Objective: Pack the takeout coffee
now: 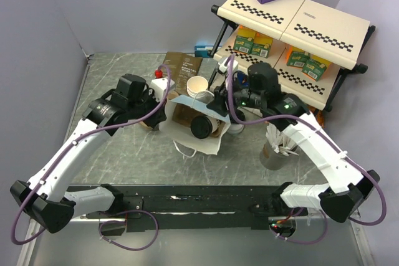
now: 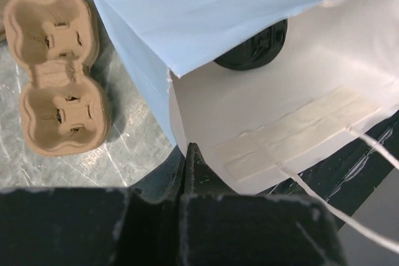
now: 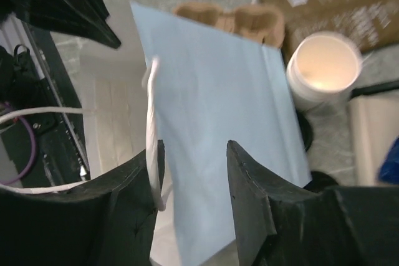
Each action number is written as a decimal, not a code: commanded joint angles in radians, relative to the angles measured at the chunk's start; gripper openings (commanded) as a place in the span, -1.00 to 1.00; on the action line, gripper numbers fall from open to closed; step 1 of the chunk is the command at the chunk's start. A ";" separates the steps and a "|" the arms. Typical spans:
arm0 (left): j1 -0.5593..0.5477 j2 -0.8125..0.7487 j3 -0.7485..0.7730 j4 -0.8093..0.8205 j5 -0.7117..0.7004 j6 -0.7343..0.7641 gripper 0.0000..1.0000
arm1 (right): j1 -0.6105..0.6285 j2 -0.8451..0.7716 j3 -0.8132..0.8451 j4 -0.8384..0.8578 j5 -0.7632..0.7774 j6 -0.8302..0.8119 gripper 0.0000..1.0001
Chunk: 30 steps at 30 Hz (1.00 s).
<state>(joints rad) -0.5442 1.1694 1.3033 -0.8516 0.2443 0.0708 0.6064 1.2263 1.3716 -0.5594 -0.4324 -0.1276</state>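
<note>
White bag (image 2: 280, 110) pinched, left pincer (image 2: 190, 155); right pincer (image 3: 194, 149) parted.

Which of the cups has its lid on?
The cup in the white paper bag: its round black lid shows at the bag's mouth. The open cup standing behind the bag has none.

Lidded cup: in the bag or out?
In. Top and left wrist views show its black lid inside the white bag's open mouth, paper walls around it.
</note>
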 commanded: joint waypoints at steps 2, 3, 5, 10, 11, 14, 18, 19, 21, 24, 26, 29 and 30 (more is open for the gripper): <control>0.007 -0.005 0.057 0.000 0.042 0.001 -0.99 | 0.009 -0.048 0.168 -0.074 0.004 -0.102 0.07; 0.009 -0.002 0.060 0.000 0.056 -0.005 -0.99 | 0.016 -0.053 0.185 -0.079 0.004 -0.110 0.07; 0.016 0.004 0.071 0.002 0.075 -0.017 -0.99 | 0.083 -0.063 0.230 -0.088 0.004 -0.179 -0.15; 0.020 0.024 0.109 -0.007 0.118 -0.040 -0.99 | 0.323 -0.064 0.241 -0.139 0.104 -0.391 -1.00; 0.020 0.026 0.113 -0.012 0.125 -0.045 -0.99 | 0.352 -0.065 0.198 -0.135 0.128 -0.402 -1.00; 0.021 0.026 0.128 -0.024 0.142 -0.057 -0.99 | 0.407 -0.068 0.095 -0.120 0.211 -0.438 -1.00; 0.024 0.007 0.126 -0.044 0.161 -0.063 -0.99 | 0.432 -0.051 0.018 -0.097 0.302 -0.500 -1.00; 0.026 0.001 0.123 -0.044 0.165 -0.065 -0.99 | 0.435 -0.042 0.008 -0.100 0.328 -0.506 -1.00; 0.027 -0.013 0.107 -0.044 0.171 -0.063 -0.99 | 0.435 -0.024 -0.012 -0.090 0.348 -0.527 -1.00; 0.043 -0.023 0.096 -0.037 0.205 -0.121 -0.99 | 0.444 0.005 -0.026 -0.083 0.354 -0.564 -1.00; 0.056 -0.022 0.096 -0.037 0.228 -0.132 -0.99 | 0.463 0.042 -0.026 -0.094 0.391 -0.584 -1.00; 0.066 -0.024 0.090 -0.030 0.254 -0.147 -0.99 | 0.480 0.081 -0.006 -0.118 0.412 -0.615 -1.00; 0.066 -0.028 0.085 -0.029 0.259 -0.154 -0.99 | 0.481 0.087 -0.003 -0.119 0.414 -0.624 -1.00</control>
<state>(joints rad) -0.4889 1.1728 1.3914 -0.9081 0.4313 -0.0319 1.0641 1.2785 1.3422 -0.6739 -0.0788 -0.6811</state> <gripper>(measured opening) 0.016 0.007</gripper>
